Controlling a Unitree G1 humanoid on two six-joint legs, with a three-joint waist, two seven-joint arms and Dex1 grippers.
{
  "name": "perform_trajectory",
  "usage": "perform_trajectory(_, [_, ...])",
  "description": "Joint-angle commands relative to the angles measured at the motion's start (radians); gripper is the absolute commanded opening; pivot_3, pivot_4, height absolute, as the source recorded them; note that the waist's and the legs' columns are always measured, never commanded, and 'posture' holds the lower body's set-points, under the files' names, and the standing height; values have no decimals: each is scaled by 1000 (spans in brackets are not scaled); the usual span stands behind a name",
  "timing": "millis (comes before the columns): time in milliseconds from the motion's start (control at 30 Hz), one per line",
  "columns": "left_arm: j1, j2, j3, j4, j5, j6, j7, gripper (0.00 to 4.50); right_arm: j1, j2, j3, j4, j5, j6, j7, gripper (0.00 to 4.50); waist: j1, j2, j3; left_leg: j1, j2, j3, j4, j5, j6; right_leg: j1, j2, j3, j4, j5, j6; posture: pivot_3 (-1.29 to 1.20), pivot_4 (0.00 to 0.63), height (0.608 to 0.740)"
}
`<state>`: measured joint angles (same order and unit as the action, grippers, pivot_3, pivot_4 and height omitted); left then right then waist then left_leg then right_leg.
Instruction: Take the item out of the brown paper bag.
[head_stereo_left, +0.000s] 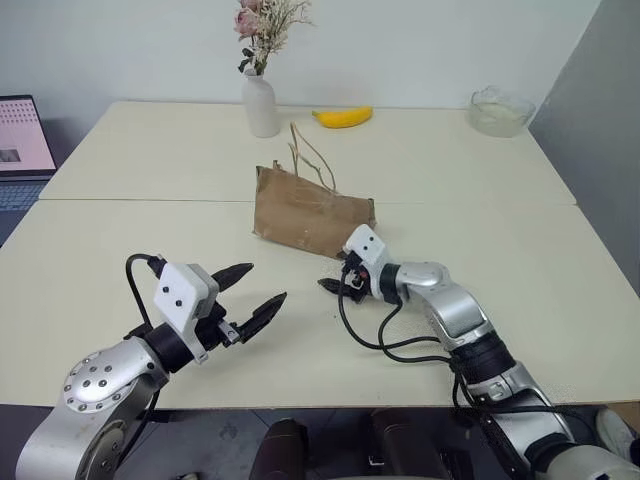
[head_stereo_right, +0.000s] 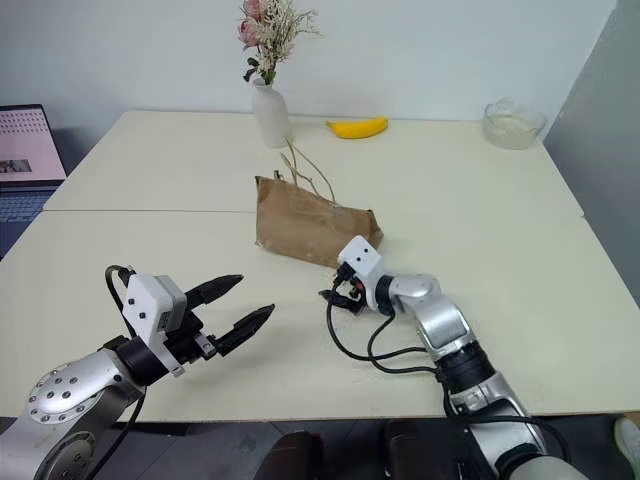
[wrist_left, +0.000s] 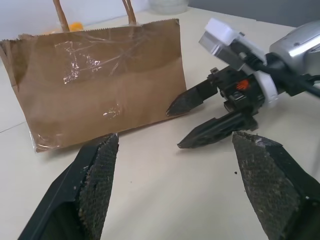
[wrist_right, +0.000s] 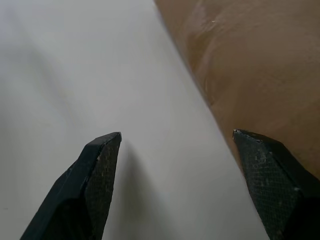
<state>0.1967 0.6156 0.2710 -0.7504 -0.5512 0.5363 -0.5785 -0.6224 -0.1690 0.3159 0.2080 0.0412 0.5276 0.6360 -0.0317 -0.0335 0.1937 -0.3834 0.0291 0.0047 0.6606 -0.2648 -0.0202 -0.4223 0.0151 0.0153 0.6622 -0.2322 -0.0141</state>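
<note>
Crinkled brown paper bag (head_stereo_left: 308, 211) lies on cream table (head_stereo_left: 150, 250), right gripper (head_stereo_left: 335, 277) fingers spread just beside its near edge, left gripper (head_stereo_left: 250, 297) wide apart, well clear, nothing held.

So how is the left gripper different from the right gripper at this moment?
The left gripper hangs apart from the paper bag, near the front of the table; the right gripper sits low, right beside the bag's near side. The left gripper points about level toward the right one; the right gripper tilts down toward the tabletop. Both have two black fingers, spread open and holding nothing.
</note>
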Motion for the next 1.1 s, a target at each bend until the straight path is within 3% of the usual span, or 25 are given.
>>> perform_trajectory(33, [0, 5, 1, -51, -18, -2, 4, 3772, -66, 11, -31, 45, -28, -70, -52, 3733, 0, 0, 0, 0, 0, 0, 0, 0, 0, 0, 0, 0, 0, 0, 0, 0, 150, 740])
perform_trajectory(267, [-17, 4, -15, -43, -13, -1, 5, 3772, -114, 12, -49, 103, -33, -120, -68, 3733, 0, 0, 0, 0, 0, 0, 0, 0, 0, 0, 0, 0, 0, 0, 1, 0, 150, 740])
perform_trajectory(433, [-69, 3, -17, -23, -17, 13, 22, 3772, -40, -48, -43, -114, 17, -39, 18, 3733, 4, 0, 0, -1, 0, -1, 0, 0, 0, 0, 0, 0, 0, 0, 1, 0, 150, 740])
perform_trajectory(567, [-205, 9, -7, 62, -23, 31, 39, 3772, 30, -144, -93, -349, 86, 65, 72, 3733, 6, 0, 0, -1, 0, -2, 0, 0, 0, 0, 0, -2, 0, 1, 1, 0, 150, 740])
perform_trajectory(700, [-408, 41, -18, 262, 25, -7, 8, 2898, 80, -220, -185, -551, 180, 177, 89, 3756, 5, 0, 0, 0, -1, -2, 1, 0, 0, 0, 1, -1, 0, 1, 2, 0, 150, 740])
perform_trajectory(1000, [-913, 81, -198, 969, 265, -276, -180, 45, 180, -337, -333, -859, 408, 362, 102, 3756, 3, -1, 0, -3, -1, 0, 0, 0, 0, 0, 1, -1, -3, 1, 3, 0, 150, 740])
perform_trajectory(1100, [-1144, 64, -290, 1319, 380, -424, -258, 15, 211, -363, -368, -911, 442, 395, 74, 3756, 6, -2, 0, -5, -2, 0, 0, 0, 0, -1, 1, -4, -4, 1, 3, 0, 150, 740])
